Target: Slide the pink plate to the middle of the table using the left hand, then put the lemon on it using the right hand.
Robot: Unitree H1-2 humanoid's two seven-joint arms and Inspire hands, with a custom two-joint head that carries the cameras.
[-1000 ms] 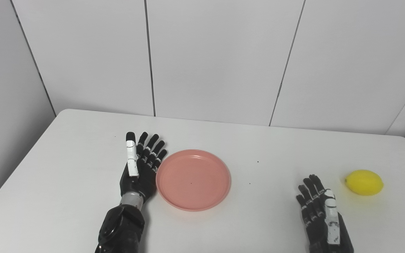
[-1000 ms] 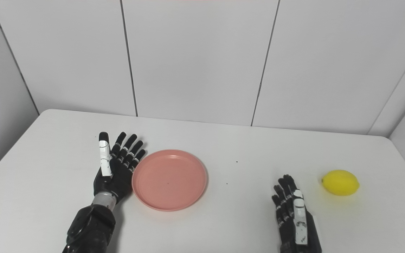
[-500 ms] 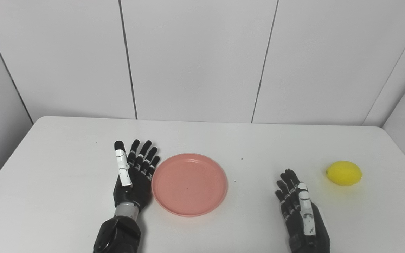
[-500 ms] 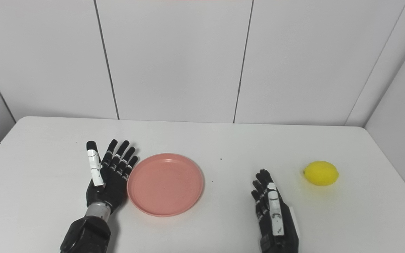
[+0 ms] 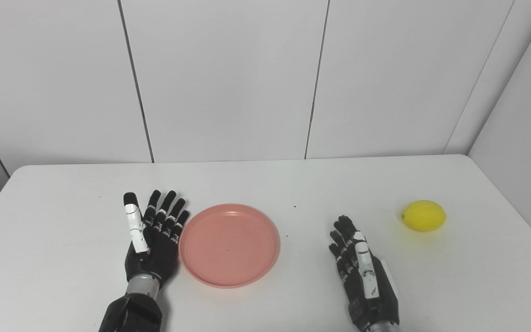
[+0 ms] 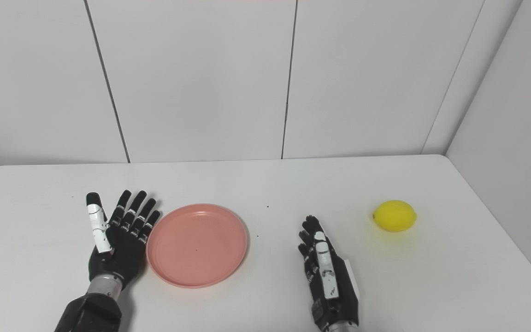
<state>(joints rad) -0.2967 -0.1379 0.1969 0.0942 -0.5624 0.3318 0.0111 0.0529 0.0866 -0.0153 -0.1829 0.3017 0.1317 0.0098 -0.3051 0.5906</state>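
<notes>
Here the pink plate (image 5: 229, 245) lies flat on the white table (image 5: 265, 184), a little left of its middle. The left hand (image 5: 152, 240) is just beside the plate's left rim — fingers spread, holding nothing. The right hand (image 5: 362, 276) is also empty, fingers straight and apart. The lemon (image 5: 423, 216) sits well apart to its right — near the table's right edge.
</notes>
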